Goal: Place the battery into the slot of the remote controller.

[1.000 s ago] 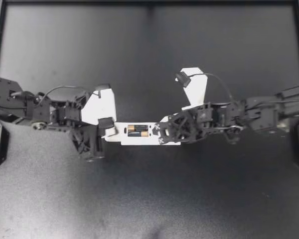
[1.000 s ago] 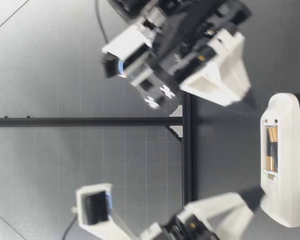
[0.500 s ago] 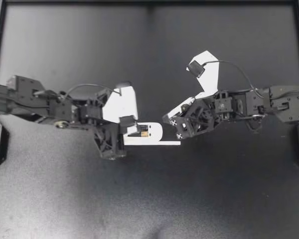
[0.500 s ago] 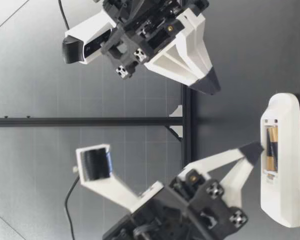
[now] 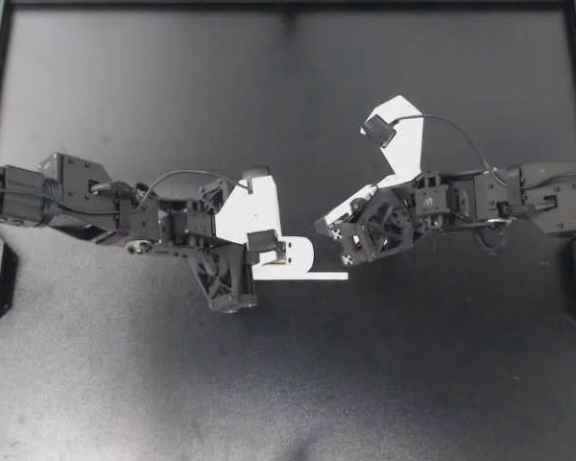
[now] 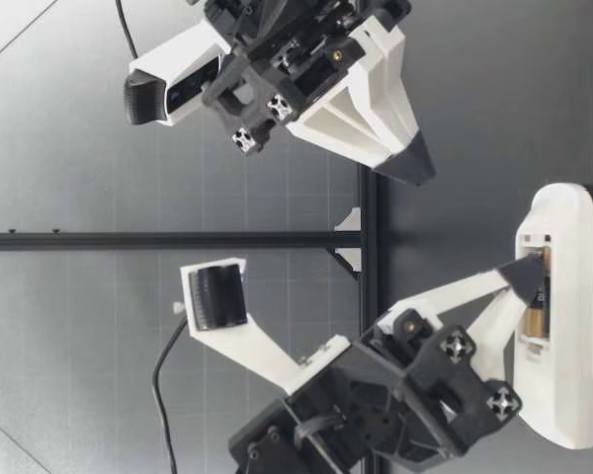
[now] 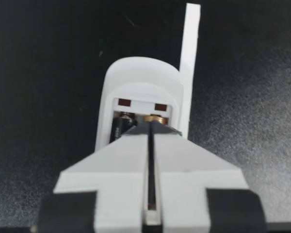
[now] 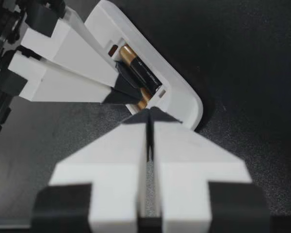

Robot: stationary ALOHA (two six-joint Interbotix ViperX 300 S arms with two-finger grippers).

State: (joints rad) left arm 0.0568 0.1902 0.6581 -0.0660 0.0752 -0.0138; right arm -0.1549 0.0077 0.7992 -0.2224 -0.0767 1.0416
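Two batteries [image 8: 139,73] lying in the open remote [image 7: 140,77], right under the closed, empty left gripper [image 5: 269,250], closed empty right gripper [image 5: 320,227] hovering nearby; seemingly the final seating step, next calling for a gentle downward press.

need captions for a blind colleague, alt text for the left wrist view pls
My left gripper, shut, points its tips into the open slot of a white remote, over two batteries seated there. A thin white strip lies alongside the remote on the dark table.
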